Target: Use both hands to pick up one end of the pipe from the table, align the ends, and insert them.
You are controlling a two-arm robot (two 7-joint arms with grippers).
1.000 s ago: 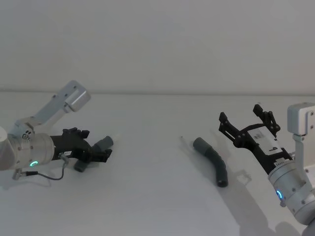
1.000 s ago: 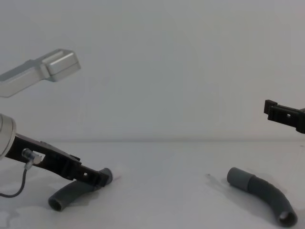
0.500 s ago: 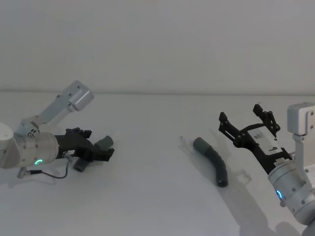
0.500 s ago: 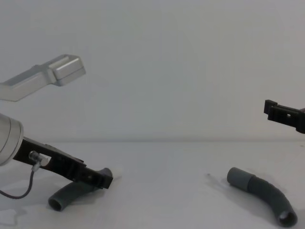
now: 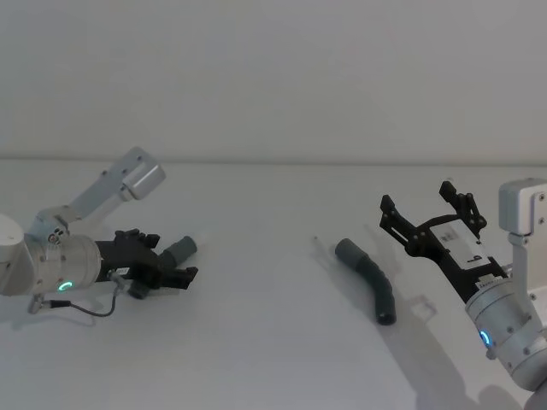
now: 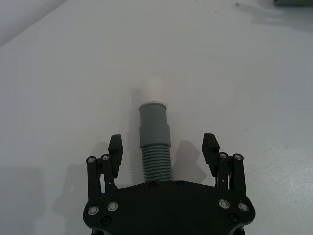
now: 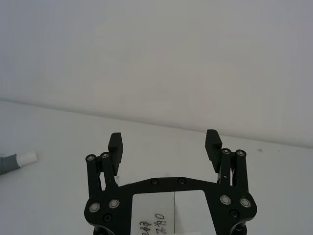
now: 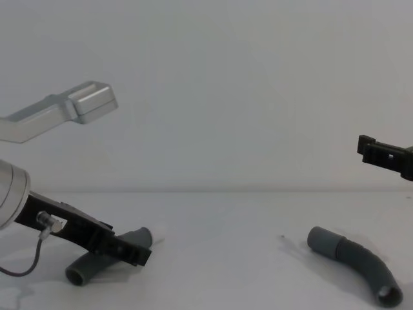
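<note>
Inside the spread left pincer lay a ribbed dark-grey pipe piece with smooth cuff and white tip. Near the spread right pincer curved its twin.

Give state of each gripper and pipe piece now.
left gripper: open, straddling left pipe piece, not closed on it
right gripper: open, empty, raised above table
left pipe piece: lying on table, ungripped
right pipe piece: lying on table, untouched
</note>
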